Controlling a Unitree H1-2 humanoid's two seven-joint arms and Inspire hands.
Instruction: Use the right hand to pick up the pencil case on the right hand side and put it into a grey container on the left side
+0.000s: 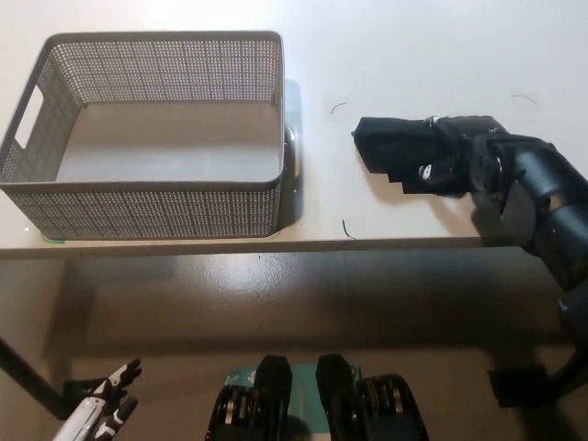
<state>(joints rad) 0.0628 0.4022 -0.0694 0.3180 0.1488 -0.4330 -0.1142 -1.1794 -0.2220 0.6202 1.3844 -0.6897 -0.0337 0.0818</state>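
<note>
From the head view, a pale cream desk [423, 55] fills the upper half of the picture, its front edge running straight across just below the middle. The surface is smooth and plain, marked only by a few thin dark curls (threads or hairs, too small to tell) near the middle and at the far right. Below the edge lies a tan floor [276, 303], shaded under the desk, with a dark desk leg at the lower left and a small black foot or bracket at the lower right.

On the left part of the desk stands the grey container [156, 197], a perforated basket with a handle slot in its left wall, upright, nothing inside it.

Well apart from it, on the right part of the desk, lies the black pencil case [390, 147], touching the surface. The right robot hand [450, 165] is wrapped around the case's right end, fingers clamped on it, with the black arm coming in from the lower right.

The left robot hand [101, 415], white, rests at the bottom left corner below desk level, fingers spread apart and holding nothing.
</note>
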